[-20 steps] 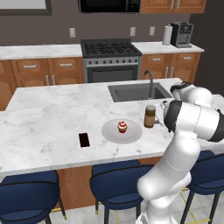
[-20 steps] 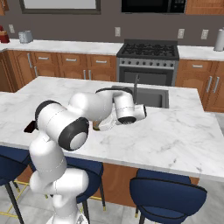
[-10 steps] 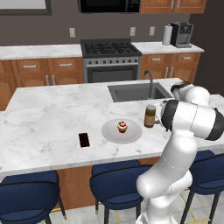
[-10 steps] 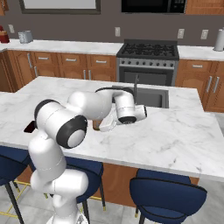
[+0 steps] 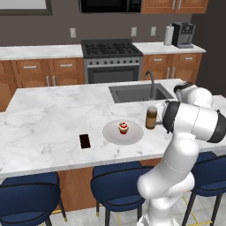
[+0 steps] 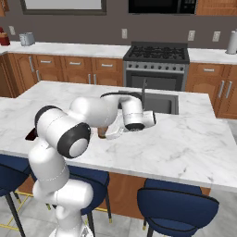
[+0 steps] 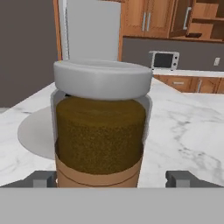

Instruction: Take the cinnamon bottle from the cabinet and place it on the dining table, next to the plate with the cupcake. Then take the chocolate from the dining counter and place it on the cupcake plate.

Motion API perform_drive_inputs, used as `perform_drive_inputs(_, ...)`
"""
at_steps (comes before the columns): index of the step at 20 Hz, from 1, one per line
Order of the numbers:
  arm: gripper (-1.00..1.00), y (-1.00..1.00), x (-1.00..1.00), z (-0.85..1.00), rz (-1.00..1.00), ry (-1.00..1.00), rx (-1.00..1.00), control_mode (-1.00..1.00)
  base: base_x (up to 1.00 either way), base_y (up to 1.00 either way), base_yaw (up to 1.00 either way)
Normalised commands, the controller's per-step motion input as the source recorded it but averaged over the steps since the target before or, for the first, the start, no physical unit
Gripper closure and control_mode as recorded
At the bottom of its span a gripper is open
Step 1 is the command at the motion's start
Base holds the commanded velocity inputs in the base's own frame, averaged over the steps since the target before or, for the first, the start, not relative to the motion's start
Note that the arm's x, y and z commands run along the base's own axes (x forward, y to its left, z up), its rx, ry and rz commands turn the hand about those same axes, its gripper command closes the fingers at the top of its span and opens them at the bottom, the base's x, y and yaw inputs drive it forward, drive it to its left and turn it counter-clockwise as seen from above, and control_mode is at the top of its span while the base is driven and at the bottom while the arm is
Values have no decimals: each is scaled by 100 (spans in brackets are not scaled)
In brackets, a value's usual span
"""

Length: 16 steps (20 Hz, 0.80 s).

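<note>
On the marble bench [image 5: 53,128], the cinnamon bottle [image 5: 151,117] stands upright just right of the cupcake plate [image 5: 113,134]. Fingers [image 7: 43,178] spread apart, clear of its sides. Chocolate [image 5: 84,141] lies left, near the front edge.

Cinnamon bottle [image 5: 151,117]: upright on the marble dining table [image 5: 53,128], right of centre in the left base view, just beside the right edge of the plate [image 5: 113,133]. Clear jar with brown contents, a tan label band low on the body and a pale grey lid; it stands large at centre of the hand view [image 7: 100,127].

Plate: round, light grey, flat on the table at centre of the left base view. Cupcake [image 5: 124,128] stands upright at its middle, with white frosting and a red top.

Chocolate [image 5: 84,141]: small dark rectangular bar lying flat on the table, left of the plate, apart from it.
</note>
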Motion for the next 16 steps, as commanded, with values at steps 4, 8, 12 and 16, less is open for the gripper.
perform_drive_inputs(4,-100,-21,-10,3,0,0,0,-100,0,0,0)
perform_drive_inputs(8,-100,-23,-20,1,0,1,0,-100,0,0,0)
perform_drive_inputs(12,-100,-21,-26,6,0,3,0,-100,0,0,0)
perform_drive_inputs(16,-100,-5,-36,20,-4,4,-1,-100,0,0,0)
